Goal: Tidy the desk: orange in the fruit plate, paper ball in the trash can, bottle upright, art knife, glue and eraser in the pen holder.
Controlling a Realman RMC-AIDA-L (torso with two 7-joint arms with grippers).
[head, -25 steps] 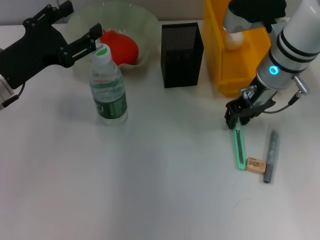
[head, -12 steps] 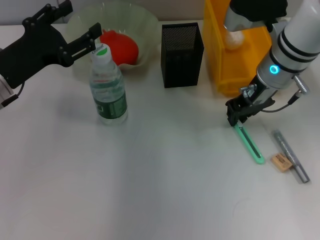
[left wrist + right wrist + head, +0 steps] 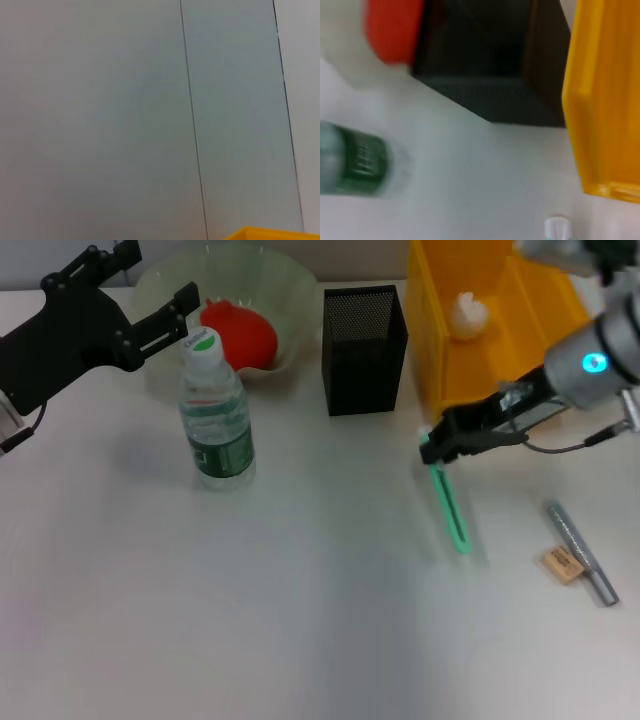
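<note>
Left gripper (image 3: 150, 312): fingers apart, hovering by bottle cap.
Bottle (image 3: 214, 412): upright on tabletop (image 3: 250, 600).
Orange (image 3: 240, 332): in fruit plate (image 3: 290, 290).
Right gripper (image 3: 437, 445): fingers clamping green art knife (image 3: 449, 508), near pen holder (image 3: 364, 336).

No text, brand or number can be read anywhere except the brand C'estbon on the bottle cap. The bottle (image 3: 214, 410) standing on the counter (image 3: 300, 620) carries a green label (image 3: 222, 452) with pale print too small to make out; in the right wrist view the same label (image 3: 362, 160) shows only blurred light marks. The small tan eraser (image 3: 562, 563) bears a dark mark that cannot be read
</note>
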